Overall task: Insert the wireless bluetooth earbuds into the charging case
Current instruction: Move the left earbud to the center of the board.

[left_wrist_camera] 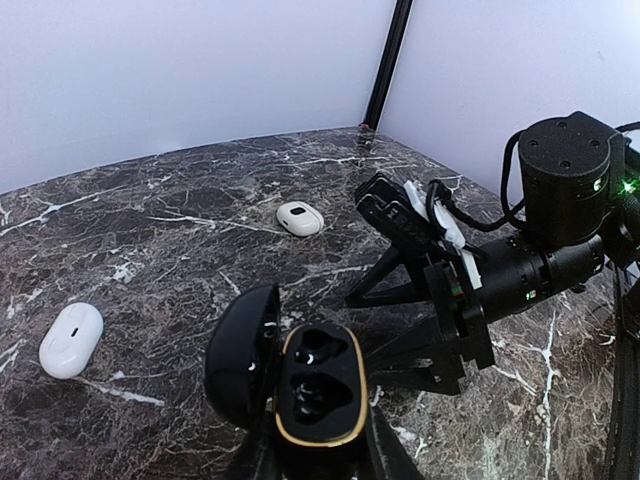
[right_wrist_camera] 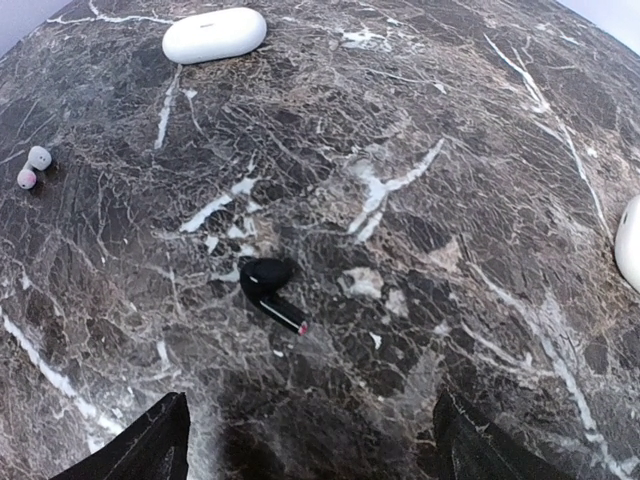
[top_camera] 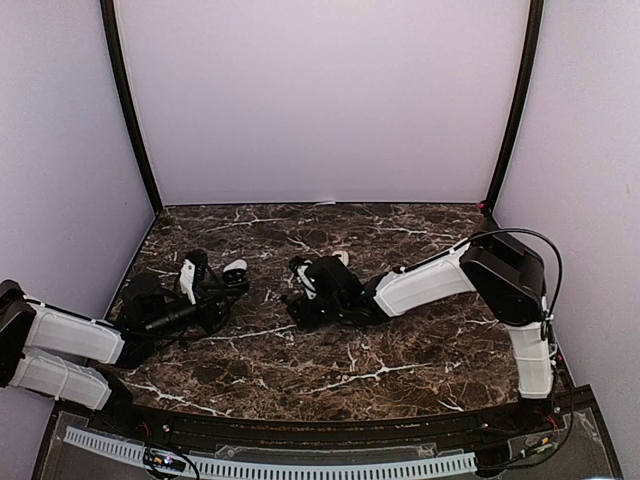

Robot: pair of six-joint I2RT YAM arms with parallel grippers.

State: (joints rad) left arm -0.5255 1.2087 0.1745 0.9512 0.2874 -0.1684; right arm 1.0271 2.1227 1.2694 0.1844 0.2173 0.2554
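Observation:
My left gripper [left_wrist_camera: 320,445] is shut on an open black charging case [left_wrist_camera: 320,385] with a gold rim. Its lid stands up on the left, and its two dark wells show no earbud. In the right wrist view a black stemmed earbud [right_wrist_camera: 270,290] lies on the marble, just ahead of my right gripper [right_wrist_camera: 310,450]. That gripper is open wide, with nothing between its fingers [right_wrist_camera: 150,440]. A tiny white earbud [right_wrist_camera: 33,167] with a pink tip lies far to the left. In the top view the two grippers face each other, left gripper [top_camera: 222,292] and right gripper [top_camera: 298,290].
White closed cases lie on the dark marble table [top_camera: 400,350]: one white case [left_wrist_camera: 70,340] beside my left gripper, another white case [left_wrist_camera: 299,218] farther back. The right wrist view shows one white case [right_wrist_camera: 214,35] at the top and a second white case [right_wrist_camera: 630,245] at the right edge. Pale walls enclose three sides.

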